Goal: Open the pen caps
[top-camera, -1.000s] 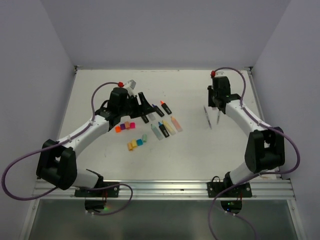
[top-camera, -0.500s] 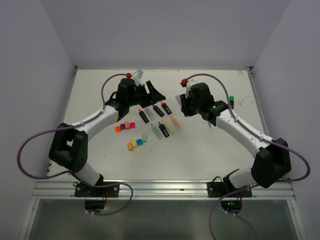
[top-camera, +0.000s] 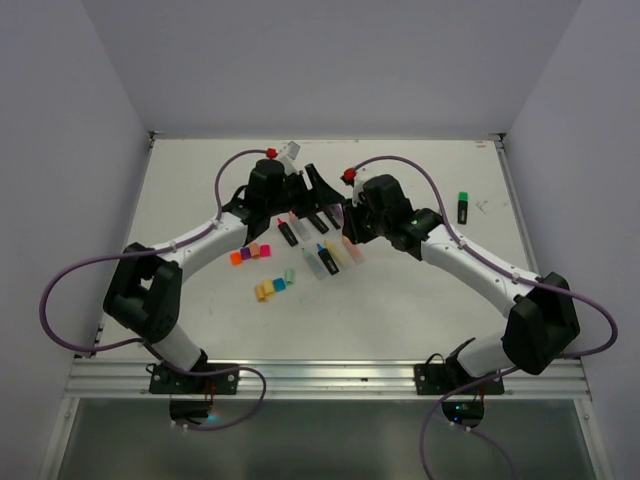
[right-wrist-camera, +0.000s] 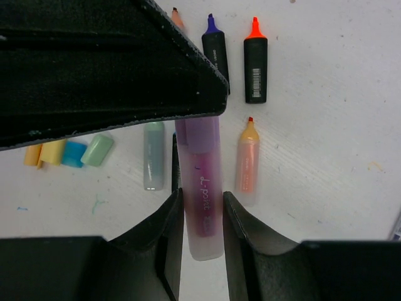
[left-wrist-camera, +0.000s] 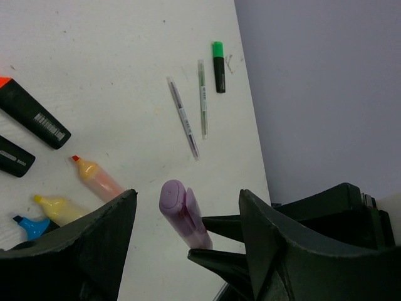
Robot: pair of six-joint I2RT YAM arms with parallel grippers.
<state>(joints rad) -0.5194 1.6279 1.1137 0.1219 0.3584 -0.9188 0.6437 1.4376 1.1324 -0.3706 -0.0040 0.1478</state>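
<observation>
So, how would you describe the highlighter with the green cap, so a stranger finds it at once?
Look along the right side of the table, away from the uncapped highlighters in the middle. A short black highlighter lies there near two thin grey pens. It alone wears a green cap; those lying in the middle show bare tips.

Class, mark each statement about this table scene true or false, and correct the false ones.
1. The right fingers grip a purple highlighter. True.
2. The left fingers are shut tight. False: they stand open, one on each side of the purple highlighter's end.
3. Several loose caps lie on the table. True.
4. The green-capped highlighter lies among the loose caps. False: it lies far off, beside two thin pens.
</observation>
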